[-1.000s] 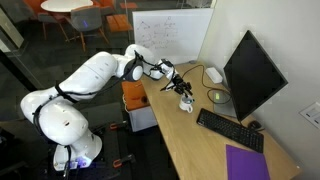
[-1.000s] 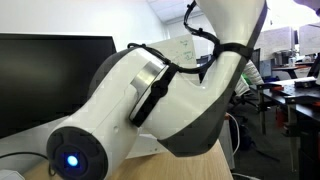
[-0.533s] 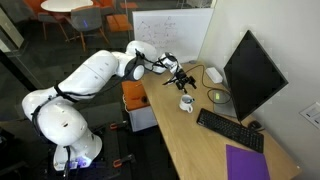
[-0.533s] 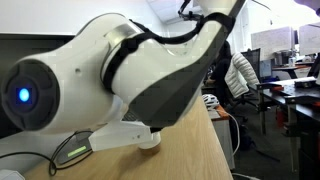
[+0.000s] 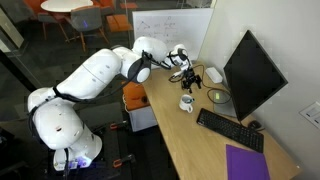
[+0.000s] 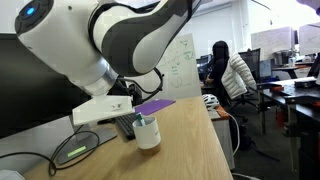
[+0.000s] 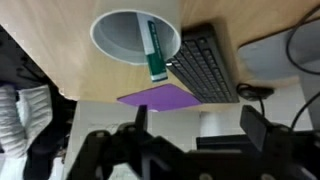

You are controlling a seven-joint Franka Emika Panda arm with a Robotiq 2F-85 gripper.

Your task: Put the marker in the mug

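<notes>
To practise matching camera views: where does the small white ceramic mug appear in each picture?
In an exterior view: small white ceramic mug just right of centre.
In an exterior view: lower centre.
Wrist view: top, left of centre, seen from above.
Shared landmark: flat purple pad, in all three.

— Where is the marker [image 7: 156, 50]?
— In the mug [image 5: 186, 102], leaning on its rim. The mug stands on the table [image 5: 185, 150].
— And around it?
— A cable [image 5: 217, 96] lies to its right. The keyboard [image 5: 230, 130] lies nearer, before the monitor [image 5: 252, 75]. The pad [image 5: 247, 163] lies nearest.
</notes>
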